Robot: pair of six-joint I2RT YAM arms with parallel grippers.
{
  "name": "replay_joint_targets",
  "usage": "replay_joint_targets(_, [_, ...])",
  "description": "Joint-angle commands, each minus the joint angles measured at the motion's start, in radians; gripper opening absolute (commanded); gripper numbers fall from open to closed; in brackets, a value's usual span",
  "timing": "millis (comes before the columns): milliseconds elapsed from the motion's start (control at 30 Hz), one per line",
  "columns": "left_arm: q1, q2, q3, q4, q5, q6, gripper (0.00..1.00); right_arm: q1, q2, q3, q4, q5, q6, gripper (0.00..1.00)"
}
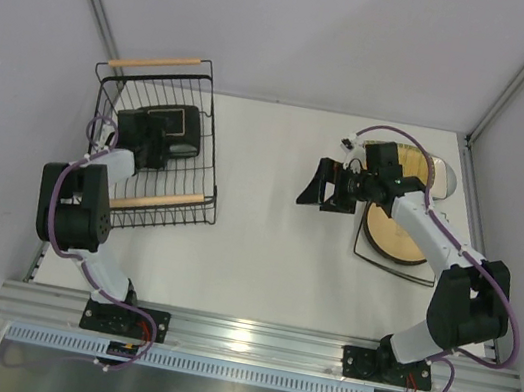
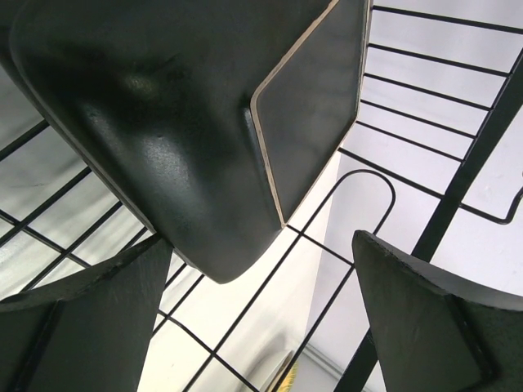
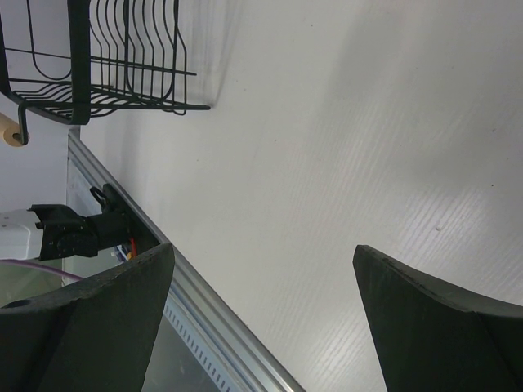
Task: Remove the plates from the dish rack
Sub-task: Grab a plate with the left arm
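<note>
Top view: rack (image 1: pixel 147 198) sits at the table's (image 1: pixel 253 245) left side. One dark square plate (image 1: pixel 184 132) leans inside it. Other plates (image 1: pixel 395 235) are stacked far right. Right gripper (image 1: pixel 311 182) hangs over mid-table.

Left wrist: left gripper (image 2: pixel 261 327) is spread wide and empty. The plate's corner lies just beyond its left finger, among the rack wires.

Right wrist: fingers (image 3: pixel 90 318) wide apart, nothing between them, bare table below.

Judgement: glazed ceramic, so stiff, fairly heavy, slick and chippable. Pinch the raised rim, one finger per face, and lift clear of the wires.

Black dish rack (image 1: pixel 158 92), dark plate (image 1: pixel 187 126), tan plate (image 1: pixel 391 239)
</note>
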Motion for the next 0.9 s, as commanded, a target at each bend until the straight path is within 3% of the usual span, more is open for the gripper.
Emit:
replay_joint_targets(0, [0.009,-0.019,0.04,0.066,-0.004,-0.02,0.97,-0.001,-0.033,0.004,0.014,-0.007,0.001,1.0])
replay_joint_targets(267, [0.007,-0.071,-0.006,0.208,-0.021,-0.012,0.92,-0.001,-0.017,0.001,0.024,-0.014,0.005,1.0])
replay_joint_targets(500, [0.006,-0.09,-0.088,0.393,-0.027,-0.014,0.72,0.001,-0.017,-0.002,0.02,-0.01,0.001,1.0])
replay_joint_targets(867, [0.007,-0.194,-0.175,0.501,-0.087,0.049,0.68,0.002,0.001,0.004,0.023,-0.017,0.004,1.0])
